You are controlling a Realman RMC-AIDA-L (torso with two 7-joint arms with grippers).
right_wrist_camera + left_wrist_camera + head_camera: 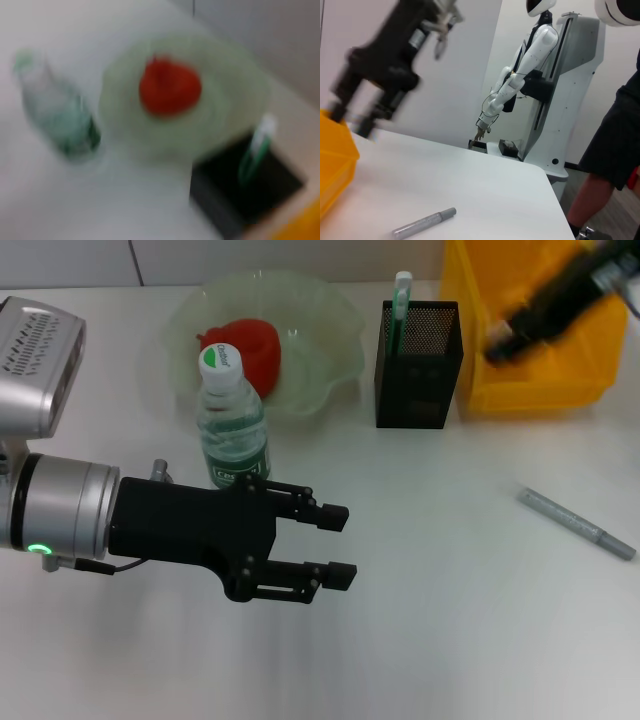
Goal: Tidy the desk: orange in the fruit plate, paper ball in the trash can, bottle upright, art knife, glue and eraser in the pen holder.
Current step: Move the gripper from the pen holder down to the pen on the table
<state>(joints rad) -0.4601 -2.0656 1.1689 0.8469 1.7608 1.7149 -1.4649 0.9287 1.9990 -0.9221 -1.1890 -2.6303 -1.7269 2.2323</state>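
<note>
Red fruit [252,348] in translucent pale-green plate [330,360], clear bottle [233,425] with green-and-white cap and green label, black mesh pen holder [418,365], yellow bin [530,380] at 2 o'clock, grey knife [576,524]

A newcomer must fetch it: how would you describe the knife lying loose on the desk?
Start at the yellow bin at the desk's far right. Nearer than it, alone on bare white desk, lies the knife: a slim grey stick, lying flat, touching nothing.

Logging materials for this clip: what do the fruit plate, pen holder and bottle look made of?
Fruit plate: translucent pale-green glass or plastic with a wavy rim. Pen holder: black metal mesh, by its fine perforations. Bottle: clear thin plastic, with a green-and-white cap and a green label.
</note>
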